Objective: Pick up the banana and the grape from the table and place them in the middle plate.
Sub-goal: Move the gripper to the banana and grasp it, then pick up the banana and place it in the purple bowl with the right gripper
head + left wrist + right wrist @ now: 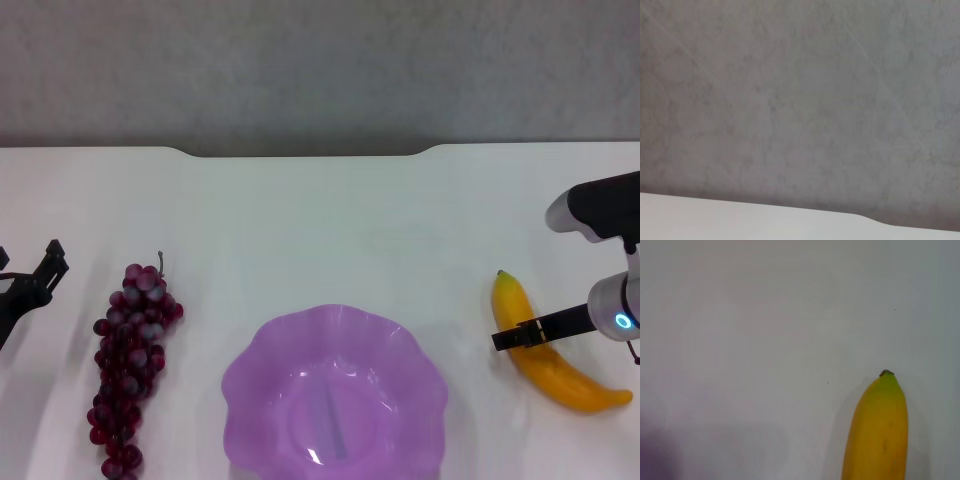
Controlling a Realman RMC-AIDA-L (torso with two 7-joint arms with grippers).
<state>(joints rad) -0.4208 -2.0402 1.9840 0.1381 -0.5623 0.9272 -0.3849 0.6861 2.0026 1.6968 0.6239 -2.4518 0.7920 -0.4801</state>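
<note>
Purple scalloped plate [335,400] sits near-centre on glossy white table [320,220]; head view: grapes [130,365] left of it, banana [555,350] right. Right gripper [520,335] over the banana, left gripper [35,280] beside grapes; jaw states unclear. Left wrist: grey wall [800,100], table edge. Right wrist: banana's smooth green-tipped end.

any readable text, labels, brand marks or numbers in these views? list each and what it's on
None readable in any view.
The banana, the grape, the middle plate and the table carry no print or sticker.
The right arm's only marking is a small blue ring light, not a character; the right claw sits at the banana.
The left claw, beside the grape, is plain black.
The left wrist view shows only bare wall and table edge.
</note>
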